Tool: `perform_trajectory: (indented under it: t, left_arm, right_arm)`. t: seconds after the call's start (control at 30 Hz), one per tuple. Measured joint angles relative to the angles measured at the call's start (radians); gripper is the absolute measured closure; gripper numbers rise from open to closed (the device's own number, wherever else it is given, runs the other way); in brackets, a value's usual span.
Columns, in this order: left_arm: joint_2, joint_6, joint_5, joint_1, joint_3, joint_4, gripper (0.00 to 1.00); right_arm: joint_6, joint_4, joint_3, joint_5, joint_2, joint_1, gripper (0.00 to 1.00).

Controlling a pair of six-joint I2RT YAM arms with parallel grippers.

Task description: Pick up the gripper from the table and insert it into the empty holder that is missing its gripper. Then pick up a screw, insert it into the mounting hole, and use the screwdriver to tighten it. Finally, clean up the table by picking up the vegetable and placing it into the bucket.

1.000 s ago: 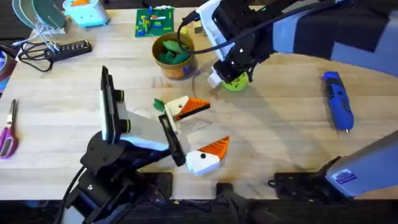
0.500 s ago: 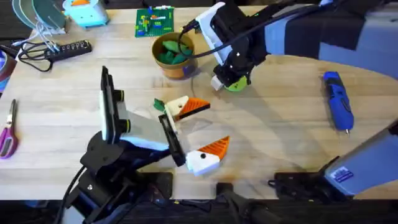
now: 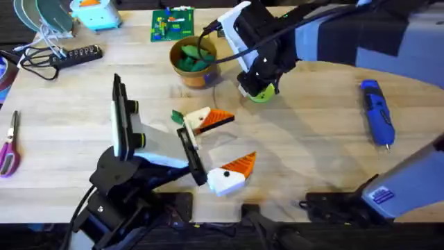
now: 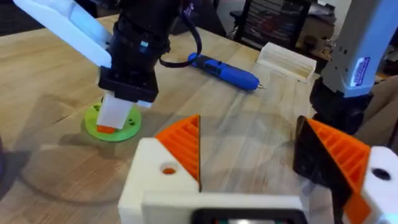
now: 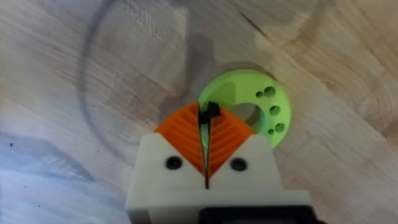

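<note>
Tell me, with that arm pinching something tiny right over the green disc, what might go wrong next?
The right gripper is shut on a small dark piece, probably a screw, held only by the very tips above the disc. It could slip out and roll across the table. If the tip misses a hole, it might push the disc sideways instead. The bucket stands close beside that arm, so a wide swing could bump it.

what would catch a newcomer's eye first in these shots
Probably the right gripper, shut on a small dark screw above the lime-green disc near the bucket. Next, the left gripper, open at mid-table, and the blue screwdriver lying at the right.
</note>
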Motion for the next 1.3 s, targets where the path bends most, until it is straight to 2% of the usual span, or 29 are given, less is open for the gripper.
perform_trajectory:
  t: [0.47,0.77,0.87,1.1,1.2,1.3]
  left_arm:
    - [0.0,0.0,0.0,0.0,0.0,0.0,0.009]
    - [0.0,0.0,0.0,0.0,0.0,0.0,0.009]
    - [0.0,0.0,0.0,0.0,0.0,0.0,0.008]
    - [0.0,0.0,0.0,0.0,0.0,0.0,0.008]
    - [0.0,0.0,0.0,0.0,0.0,0.0,0.008]
    - [0.0,0.0,0.0,0.0,0.0,0.0,0.008]
  right_arm:
    - [0.0,-0.056,0.018,0.031,-0.005,0.0,0.995]
    - [0.0,-0.08,0.027,0.027,-0.152,0.0,0.995]
    - [0.001,-0.1,0.03,-0.023,-0.226,0.0,0.995]
    - [0.077,-0.135,0.047,-0.248,-0.378,0.006,0.995]
    - [0.118,-0.223,0.096,-0.287,-0.399,0.05,0.995]
    - [0.152,-0.317,0.16,-0.268,-0.395,0.133,0.995]
